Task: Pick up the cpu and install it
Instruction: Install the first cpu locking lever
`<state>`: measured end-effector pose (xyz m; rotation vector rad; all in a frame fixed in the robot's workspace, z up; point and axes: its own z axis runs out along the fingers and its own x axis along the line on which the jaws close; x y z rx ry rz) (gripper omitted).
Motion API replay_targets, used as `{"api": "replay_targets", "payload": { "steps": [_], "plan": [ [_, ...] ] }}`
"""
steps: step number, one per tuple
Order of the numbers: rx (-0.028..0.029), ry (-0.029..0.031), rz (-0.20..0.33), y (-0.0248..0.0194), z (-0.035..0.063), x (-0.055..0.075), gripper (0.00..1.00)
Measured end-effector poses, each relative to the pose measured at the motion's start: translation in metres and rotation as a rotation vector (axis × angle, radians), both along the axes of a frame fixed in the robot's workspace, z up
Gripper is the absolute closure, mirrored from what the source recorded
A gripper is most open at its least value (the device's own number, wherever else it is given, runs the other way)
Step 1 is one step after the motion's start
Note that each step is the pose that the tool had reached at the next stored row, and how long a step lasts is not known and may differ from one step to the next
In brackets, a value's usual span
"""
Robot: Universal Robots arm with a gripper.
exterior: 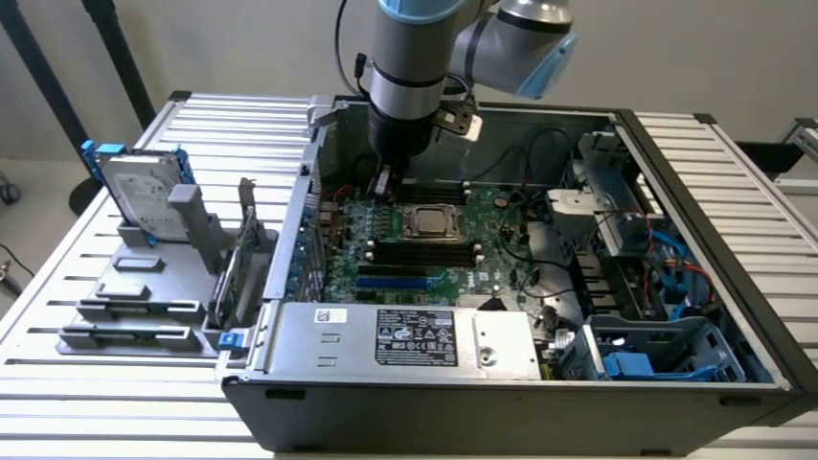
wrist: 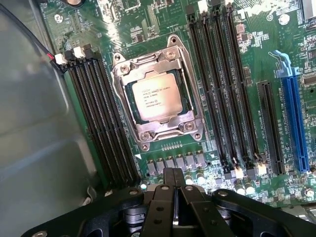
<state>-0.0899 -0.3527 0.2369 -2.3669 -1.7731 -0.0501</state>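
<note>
The cpu (exterior: 432, 222) (wrist: 157, 98) lies flat in the motherboard socket, its silvery top with printed text facing up and the metal socket frame (wrist: 190, 126) around it. My gripper (exterior: 383, 182) (wrist: 174, 174) hangs inside the open computer case just above the board, beside the socket on the exterior view's left. Its two black fingers are pressed together with nothing between them, clear of the cpu.
Black memory slots (wrist: 98, 118) (wrist: 222, 89) flank the socket and a blue card slot (wrist: 295, 123) lies further out. The case wall (exterior: 305, 211) and power supply (exterior: 397, 335) hem the board in. A hard drive with blue brackets (exterior: 141, 192) stands on a grey fixture (exterior: 128, 316) outside the case.
</note>
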Motion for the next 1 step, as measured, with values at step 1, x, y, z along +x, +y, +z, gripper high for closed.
{"api": "replay_targets", "payload": {
  "steps": [1],
  "plan": [
    [0.0,0.0,0.0,0.0,0.0,0.0,0.89]
  ]
}}
